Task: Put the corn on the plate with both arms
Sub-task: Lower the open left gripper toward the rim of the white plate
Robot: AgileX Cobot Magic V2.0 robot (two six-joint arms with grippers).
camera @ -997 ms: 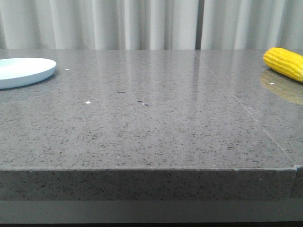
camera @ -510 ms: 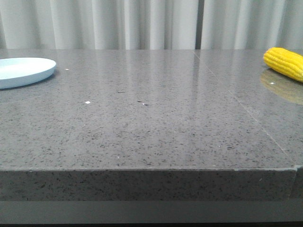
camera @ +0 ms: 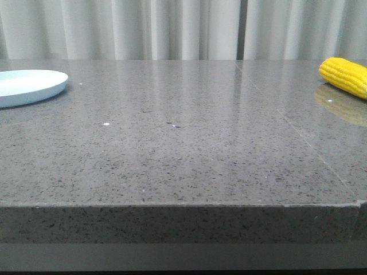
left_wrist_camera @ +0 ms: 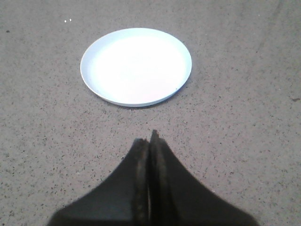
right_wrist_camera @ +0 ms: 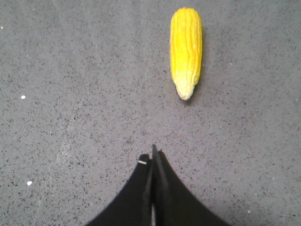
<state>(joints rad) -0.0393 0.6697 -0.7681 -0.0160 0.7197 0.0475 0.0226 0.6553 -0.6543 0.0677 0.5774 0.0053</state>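
Corn and plate unmoved vs earlier frames: bright yellow tapered corn cob [right_wrist_camera: 186, 50] lies on grey speckled table [camera: 183, 149], ahead of right gripper [right_wrist_camera: 152, 162], untouched; round pale blue-white plate [left_wrist_camera: 136, 66] bare ahead of left gripper [left_wrist_camera: 149, 143]; both grippers pinched closed, empty; task unstarted.

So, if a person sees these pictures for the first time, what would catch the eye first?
Most likely the bright yellow corn, lying at the far right of the grey speckled table. Next comes the pale, empty plate at the far left, well apart from the corn. In the wrist views, the left claw is shut above the table near the plate, and the right claw is shut near the corn's paler tip.
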